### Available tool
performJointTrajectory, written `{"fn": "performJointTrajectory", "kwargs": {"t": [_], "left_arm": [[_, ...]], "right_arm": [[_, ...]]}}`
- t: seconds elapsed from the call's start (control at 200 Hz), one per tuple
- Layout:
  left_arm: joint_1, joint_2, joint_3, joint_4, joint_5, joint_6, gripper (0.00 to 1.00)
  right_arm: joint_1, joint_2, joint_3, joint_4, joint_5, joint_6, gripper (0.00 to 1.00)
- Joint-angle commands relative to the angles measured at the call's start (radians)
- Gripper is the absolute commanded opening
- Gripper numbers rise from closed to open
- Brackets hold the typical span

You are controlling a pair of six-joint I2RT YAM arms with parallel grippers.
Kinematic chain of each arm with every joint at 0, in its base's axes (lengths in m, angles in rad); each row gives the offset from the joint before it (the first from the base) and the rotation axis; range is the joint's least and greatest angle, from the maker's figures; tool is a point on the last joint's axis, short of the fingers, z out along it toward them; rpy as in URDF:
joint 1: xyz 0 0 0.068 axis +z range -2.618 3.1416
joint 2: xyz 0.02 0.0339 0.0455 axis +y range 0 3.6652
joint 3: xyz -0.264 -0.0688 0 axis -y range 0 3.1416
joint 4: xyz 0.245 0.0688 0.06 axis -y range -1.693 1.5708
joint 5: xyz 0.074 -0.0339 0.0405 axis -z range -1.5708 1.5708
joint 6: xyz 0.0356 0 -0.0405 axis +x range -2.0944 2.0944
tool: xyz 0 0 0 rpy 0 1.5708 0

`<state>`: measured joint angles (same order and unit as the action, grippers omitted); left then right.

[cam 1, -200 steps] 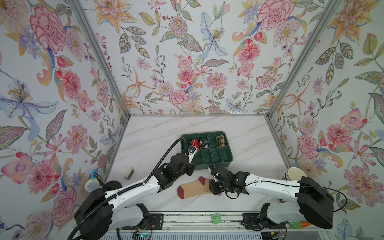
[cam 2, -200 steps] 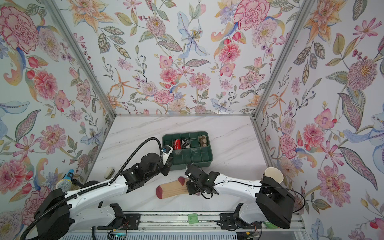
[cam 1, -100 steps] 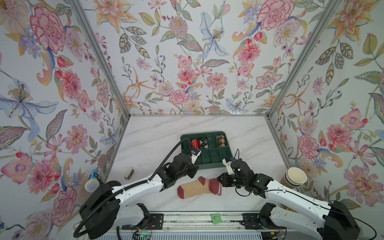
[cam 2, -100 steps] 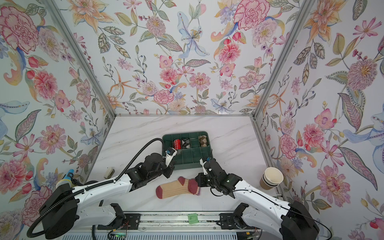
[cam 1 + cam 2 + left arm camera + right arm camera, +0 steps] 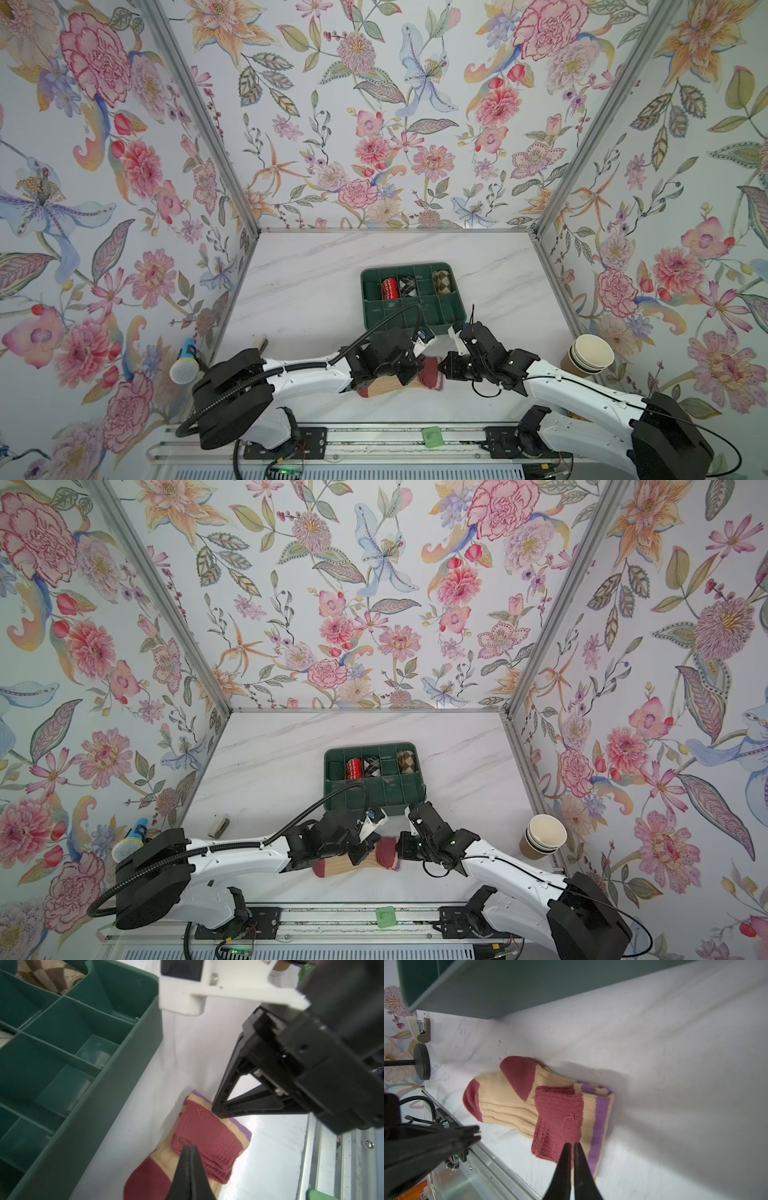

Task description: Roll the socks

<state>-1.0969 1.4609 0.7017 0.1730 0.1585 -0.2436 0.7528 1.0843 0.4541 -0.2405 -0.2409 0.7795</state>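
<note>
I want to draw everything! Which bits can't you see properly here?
Middle of the socks: both top views, under the left gripper.
Whether the right gripper pinches the cuff: right wrist view, its fingers cover that.
Most of the tray: left wrist view, cut off by the edge.

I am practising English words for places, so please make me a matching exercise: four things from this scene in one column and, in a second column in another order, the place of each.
Things:
1. green tray
2. paper cups
3. cream and red sock
4. red rolled sock

Places:
A. stacked at the far right of the scene
B. inside a back-row compartment
C. standing near the middle of the table
D. lying near the front edge, cuff folded back

Pairs: 1-C, 2-A, 3-D, 4-B
</note>
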Motion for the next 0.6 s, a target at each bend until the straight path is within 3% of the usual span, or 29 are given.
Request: {"fn": "performJointTrajectory", "kwargs": {"t": [0.0,0.24,0.596], "left_arm": [[-0.017,0.039,0.048,0.052,0.045,0.000,0.00],[-0.023,0.094,0.083,0.027,0.079,0.005,0.00],[-0.021,0.207,0.113,-0.046,0.018,-0.026,0.00]], "right_arm": [[-0.007,0.016,-0.017,0.026,-0.015,0.017,0.09],[-0.009,0.026,-0.023,0.032,-0.016,0.015,0.09],[-0.019,0.000,-0.034,0.024,-0.016,0.016,0.10]]}}
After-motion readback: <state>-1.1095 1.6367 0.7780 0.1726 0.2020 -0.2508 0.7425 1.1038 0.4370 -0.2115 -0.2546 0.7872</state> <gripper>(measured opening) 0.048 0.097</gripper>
